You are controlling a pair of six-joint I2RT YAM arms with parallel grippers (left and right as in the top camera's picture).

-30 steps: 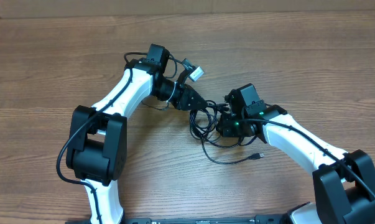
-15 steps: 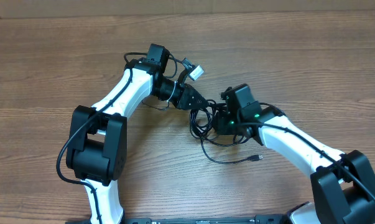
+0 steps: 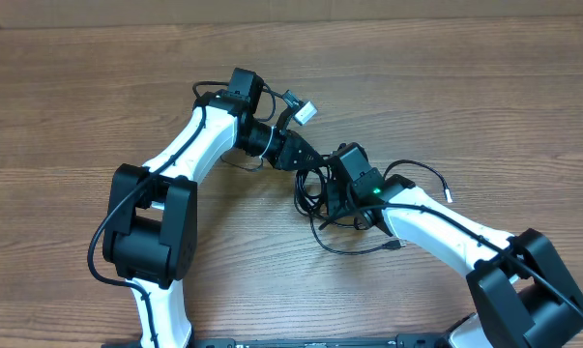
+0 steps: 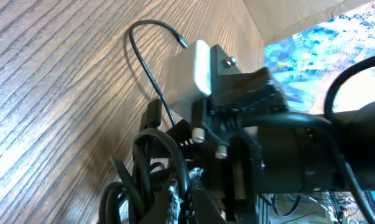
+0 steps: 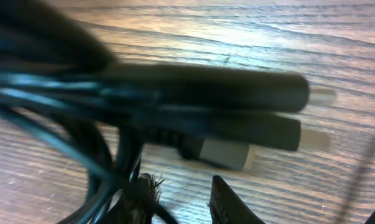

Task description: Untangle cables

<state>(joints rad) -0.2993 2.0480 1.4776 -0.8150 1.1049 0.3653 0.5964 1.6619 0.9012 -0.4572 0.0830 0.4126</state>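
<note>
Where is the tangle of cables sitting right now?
In the overhead view the cable tangle lies near the middle of the table, between the left gripper at its far edge and the right gripper on its right.

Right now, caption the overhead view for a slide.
Left gripper and right gripper sit at a tangle of thin black cables on a brown wooden table.

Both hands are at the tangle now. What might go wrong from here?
1. The left hand is shut on the cables; pulling hard may tighten the tangle rather than free it.
2. The right hand sits deep in the loops, so a strand may snag on it.
3. The loose plug could drag and catch.
</note>
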